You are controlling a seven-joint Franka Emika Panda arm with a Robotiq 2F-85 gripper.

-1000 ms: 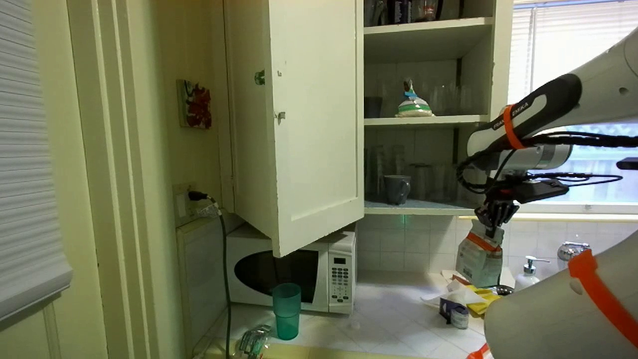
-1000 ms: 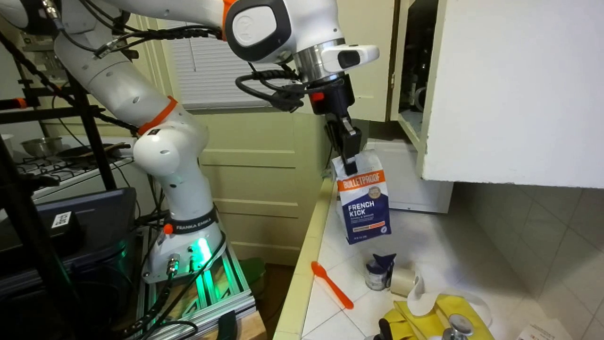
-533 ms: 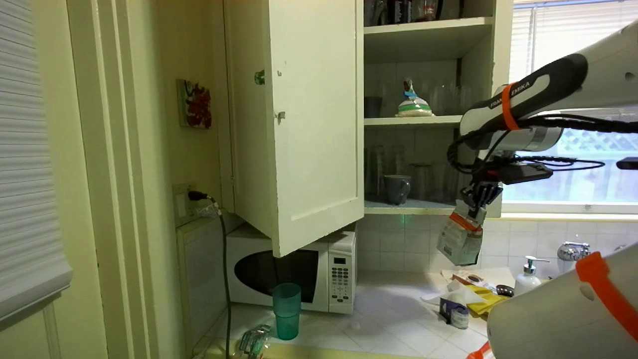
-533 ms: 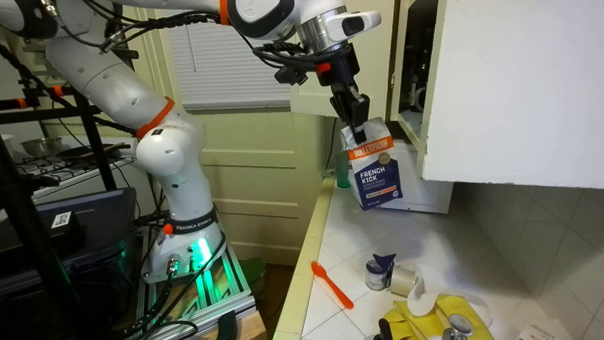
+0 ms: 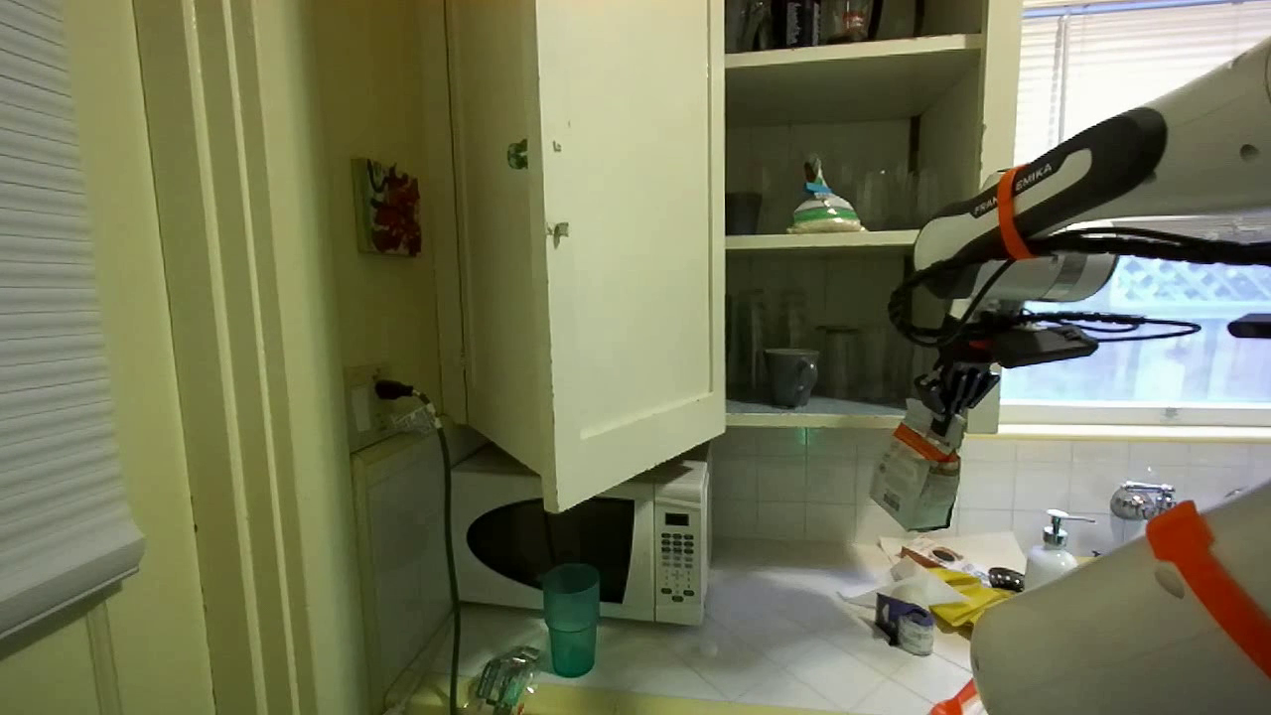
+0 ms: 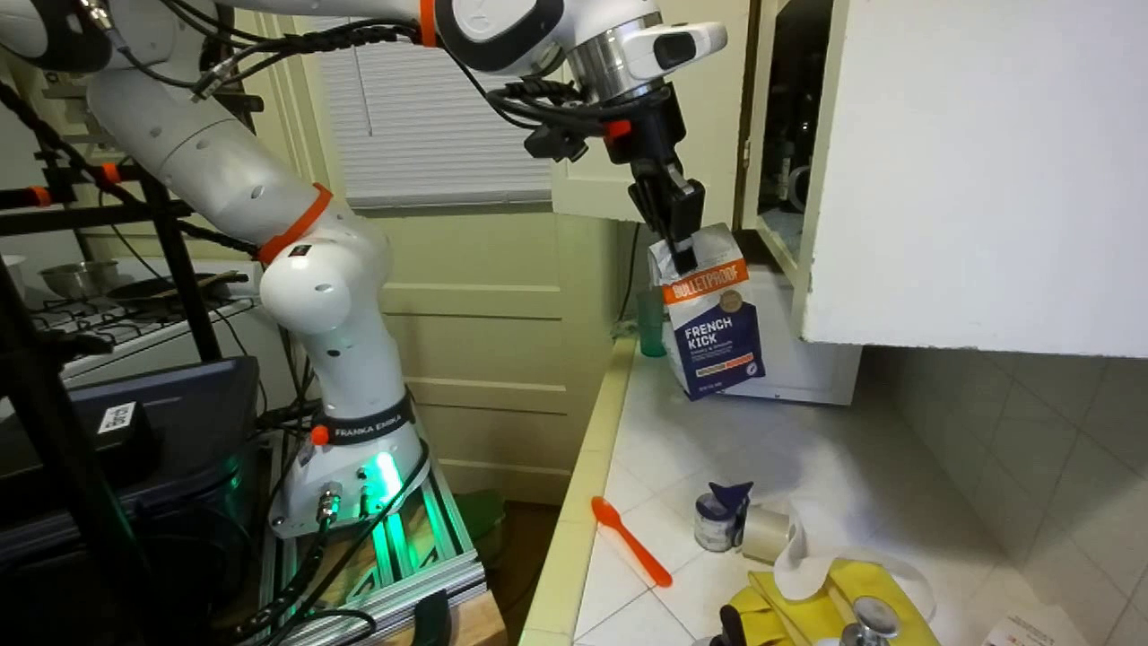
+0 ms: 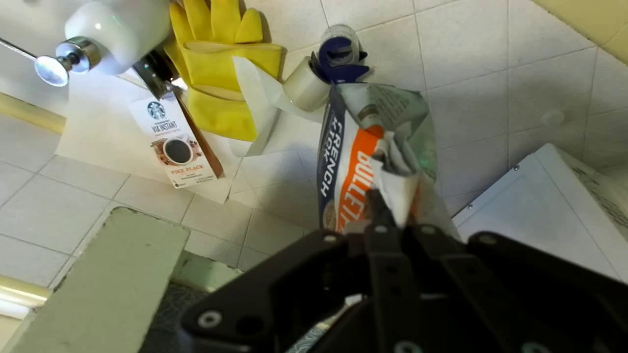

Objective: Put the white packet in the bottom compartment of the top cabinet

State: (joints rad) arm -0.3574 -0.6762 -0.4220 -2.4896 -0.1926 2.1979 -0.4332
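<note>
Raised and carried nearer the top cabinet (image 5: 1000, 109) compared with one second ago, the white packet (image 6: 713, 314) now hangs higher above the counter (image 6: 834, 475); against the frame of half a second ago, hardly any shift can be made out. Gripper (image 6: 684, 257): fingers brought together on the packet's folded top, with only the thickness of the pouch between them; the wrist view shows the fold creased at the pinch. From this hold the packet hangs tilted, bottom end down, its orange-red band close by the fingertips, and it appears to touch nothing else. Cabinet: door (image 5: 635, 248) swung wide, interior exposed. Bottom compartment (image 5: 854, 405): a grey mug (image 5: 791, 375) and drinking glasses (image 5: 841, 362) stand inside, with a strip of bare floor along the front edge. Progress: grasp and lift appear complete, and the way into the cabinet is clear of its door; the packet itself is outside, near the compartment, most of its body appearing below the front edge in both exterior views. Remaining, by judgement: a further rise until the packet's bottom clears that edge, travel inward beside the mug, lowering, and release. Exact clearance between packet and cabinet cannot be told from these angles.
</note>
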